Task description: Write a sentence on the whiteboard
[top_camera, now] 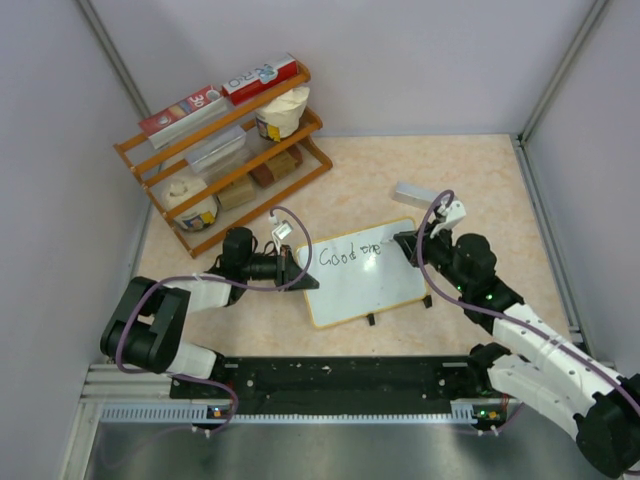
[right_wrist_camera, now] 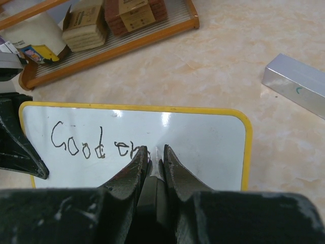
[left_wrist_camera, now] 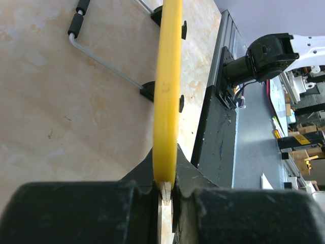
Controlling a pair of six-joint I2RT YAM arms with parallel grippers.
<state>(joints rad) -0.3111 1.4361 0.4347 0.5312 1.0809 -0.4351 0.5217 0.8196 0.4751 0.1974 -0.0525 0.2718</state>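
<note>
Tan-framed and white-faced, the whiteboard (top_camera: 372, 288) rests on two black feet (top_camera: 372, 320) at the middle of the table (top_camera: 490, 190), nearer the near edge than the far one.

Left arm: my left gripper (top_camera: 298, 272) is clamped on the board's left edge. In the left wrist view the frame (left_wrist_camera: 167, 91) runs edge-on, yellow in that light, straight into the narrow gap between my fingers, with both pads against it. A thin wire stand (left_wrist_camera: 101, 61) shows behind the board.

Right arm: my right gripper (top_camera: 405, 243) is closed on a dark marker (right_wrist_camera: 151, 193). The marker tip meets the board face in its upper half, just right of the last written stroke.

Writing: the black lettering (right_wrist_camera: 78, 142) sits in the upper left part of the board. It reads "Good", followed by the first strokes of a second word, which my right fingers (right_wrist_camera: 133, 170) partly cover, so I cannot read it.

Other items: a grey metal block (top_camera: 420, 193) lies on the table just beyond the board's far right corner, apart from it. A wooden rack (top_camera: 190, 120) stands at the far left corner, carrying boxes and tubs.
</note>
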